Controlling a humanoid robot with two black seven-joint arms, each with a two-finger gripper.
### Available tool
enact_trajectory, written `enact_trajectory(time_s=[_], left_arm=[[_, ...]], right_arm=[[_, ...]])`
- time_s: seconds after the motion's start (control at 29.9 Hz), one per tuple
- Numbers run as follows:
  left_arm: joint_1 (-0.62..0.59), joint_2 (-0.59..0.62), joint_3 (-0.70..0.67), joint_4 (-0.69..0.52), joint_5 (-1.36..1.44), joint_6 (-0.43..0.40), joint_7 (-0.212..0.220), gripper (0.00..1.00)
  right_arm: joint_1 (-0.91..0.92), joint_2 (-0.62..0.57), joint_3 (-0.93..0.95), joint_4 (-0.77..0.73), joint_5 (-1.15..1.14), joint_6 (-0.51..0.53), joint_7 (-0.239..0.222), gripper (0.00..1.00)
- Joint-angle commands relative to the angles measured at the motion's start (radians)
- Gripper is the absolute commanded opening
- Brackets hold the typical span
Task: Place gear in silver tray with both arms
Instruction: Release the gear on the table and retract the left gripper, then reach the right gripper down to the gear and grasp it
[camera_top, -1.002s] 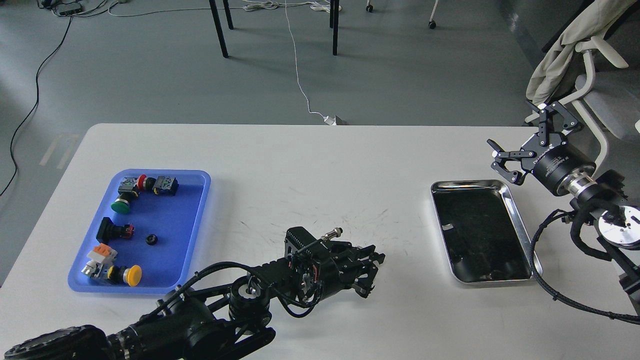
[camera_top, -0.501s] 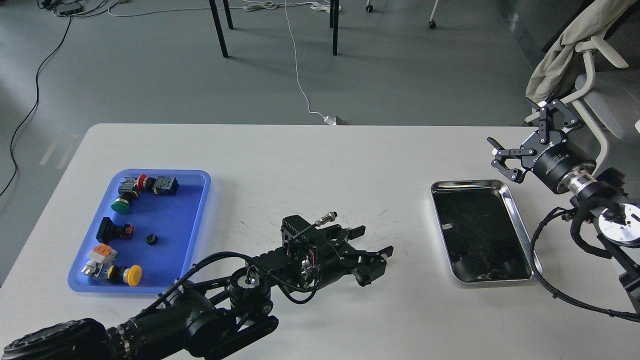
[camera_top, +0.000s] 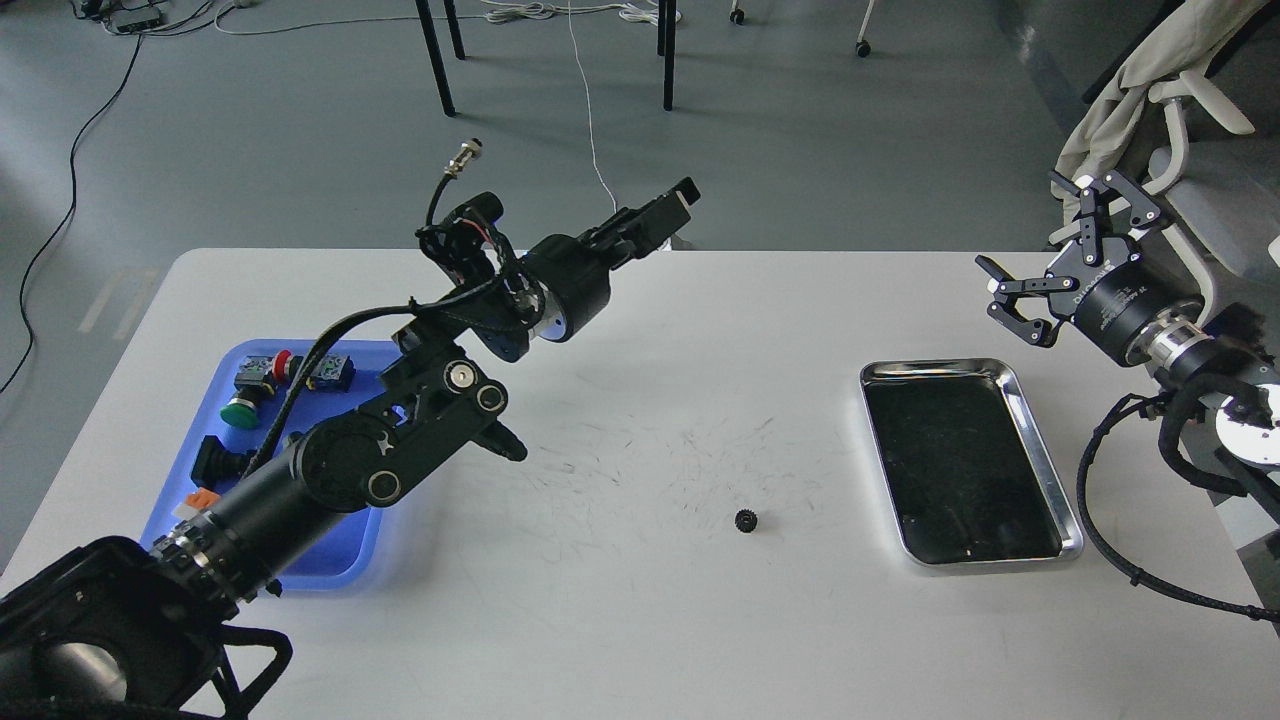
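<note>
A small black gear (camera_top: 745, 520) lies on the white table (camera_top: 760, 330), apart from both grippers. The silver tray (camera_top: 935, 368) sits to its right, with nothing in it. My left arm is raised over the table's back left. Its gripper (camera_top: 662, 214) points away toward the far edge, open and holding nothing. My right gripper (camera_top: 1030, 246) is open and empty, hovering beyond the tray's far right corner.
A blue plastic tray (camera_top: 340, 346) with several push-button switches (camera_top: 244, 393) lies at the left, partly hidden by my left arm. A chair with a beige cloth (camera_top: 1130, 90) stands off the table's right. Table legs and cables are on the floor behind.
My left gripper opened low over the table's middle, then the arm swung up and back to the left, leaving the gear on the table. My right gripper rose slightly.
</note>
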Motion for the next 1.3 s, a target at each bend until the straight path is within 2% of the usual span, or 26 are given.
enact_trajectory(time_s=[0.0, 0.2, 0.33, 0.47, 0.57, 0.7, 0.77, 0.84, 0.9, 1.04, 1.14, 1.27], left_arm=[[0.001, 0.147, -0.032, -0.052, -0.229, -0.009, 0.016, 0.97], [0.044, 0.406, -0.028, -0.158, -0.717, -0.003, 0.022, 0.97], [0.064, 0.475, -0.029, -0.143, -0.973, -0.007, 0.011, 0.97], [0.09, 0.479, -0.029, -0.088, -1.125, -0.009, 0.01, 0.97], [0.097, 0.472, -0.029, -0.079, -1.216, -0.001, 0.01, 0.97], [0.11, 0.479, -0.029, -0.08, -1.313, 0.0, 0.008, 0.97], [0.112, 0.479, -0.029, -0.085, -1.316, 0.0, 0.008, 0.97], [0.112, 0.477, -0.029, -0.086, -1.316, 0.004, 0.006, 0.97], [0.112, 0.476, -0.029, -0.088, -1.319, 0.008, 0.006, 0.97], [0.112, 0.475, -0.029, -0.088, -1.319, 0.019, 0.006, 0.98], [0.112, 0.476, -0.029, -0.088, -1.319, 0.019, 0.005, 0.98], [0.113, 0.476, -0.029, -0.089, -1.319, 0.019, 0.005, 0.98]], right_arm=[[0.002, -0.006, -0.003, 0.002, -0.003, 0.0, 0.0, 0.99], [0.002, -0.009, -0.003, 0.038, -0.018, 0.0, 0.0, 0.99], [0.002, -0.064, -0.004, 0.11, -0.032, 0.0, 0.0, 0.99], [0.032, -0.17, -0.075, 0.201, -0.183, -0.021, -0.008, 0.99], [0.123, -0.255, -0.194, 0.265, -0.311, -0.058, -0.012, 0.99], [0.374, -0.364, -0.442, 0.365, -0.444, -0.063, -0.02, 0.99], [0.526, -0.374, -0.603, 0.402, -0.493, -0.063, -0.046, 0.99], [0.693, -0.362, -0.81, 0.451, -0.547, -0.061, -0.075, 0.99], [0.828, -0.322, -0.996, 0.515, -0.575, -0.063, -0.081, 0.99], [0.948, -0.205, -1.321, 0.591, -0.587, -0.064, -0.084, 0.99], [0.95, -0.112, -1.415, 0.577, -0.612, -0.066, -0.09, 0.99], [0.951, 0.012, -1.472, 0.51, -0.61, -0.066, -0.127, 0.99]])
